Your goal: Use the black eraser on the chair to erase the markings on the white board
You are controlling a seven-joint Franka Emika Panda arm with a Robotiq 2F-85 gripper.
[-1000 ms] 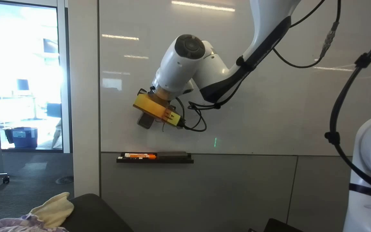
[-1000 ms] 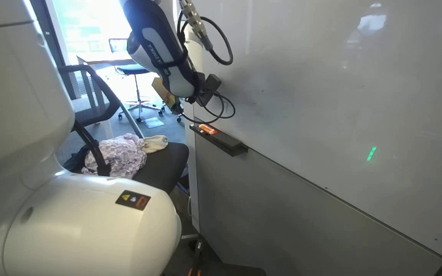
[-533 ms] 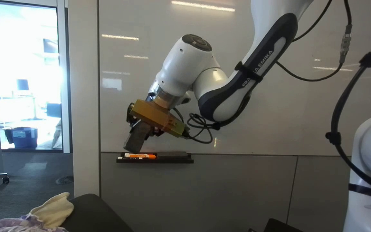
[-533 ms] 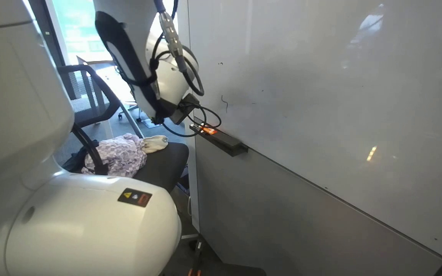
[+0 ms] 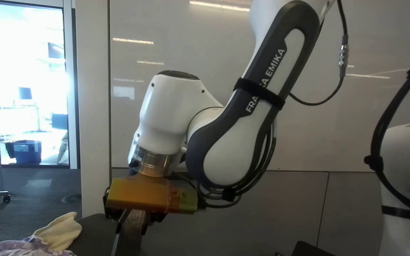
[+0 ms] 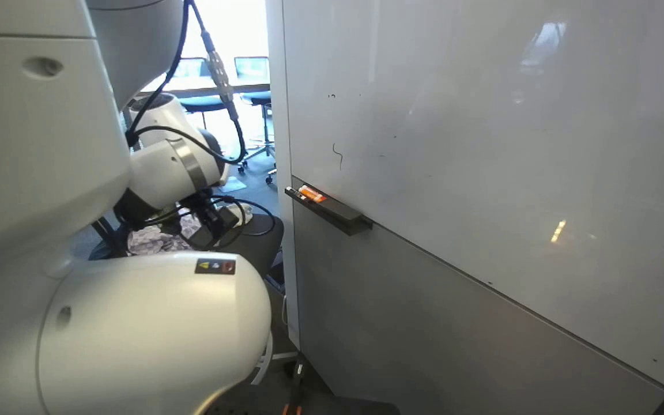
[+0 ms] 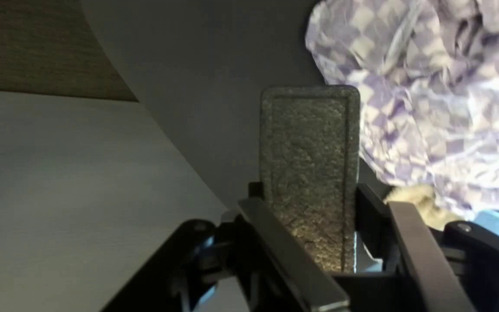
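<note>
The black eraser (image 7: 310, 143) is a dark, rough-faced block with rounded corners. My gripper (image 7: 306, 201) is shut on its sides, and the eraser sticks out past the fingertips. In an exterior view the gripper (image 5: 132, 224) points down with the eraser (image 5: 129, 240) in front of the chair (image 5: 94, 234). The dark chair seat (image 7: 215, 86) shows behind the eraser in the wrist view. The white board (image 6: 482, 115) stands behind and apart from the gripper. Thin dark markings (image 6: 338, 157) show as a squiggle above the tray. In the exterior view with the orange gripper body they are hidden.
A patterned cloth heap (image 7: 427, 108) with a cream piece lies on the chair. A black tray (image 6: 332, 218) with an orange marker (image 6: 312, 193) juts from the board's lower edge. Cables loop beside the wrist. A wall post (image 5: 94, 106) and glass window stand beyond.
The arm has swung down from in front of the board to over the chair, carrying the eraser. The squiggle, covered by the arm one second ago, is now uncovered. The eraser stays in the gripper.
</note>
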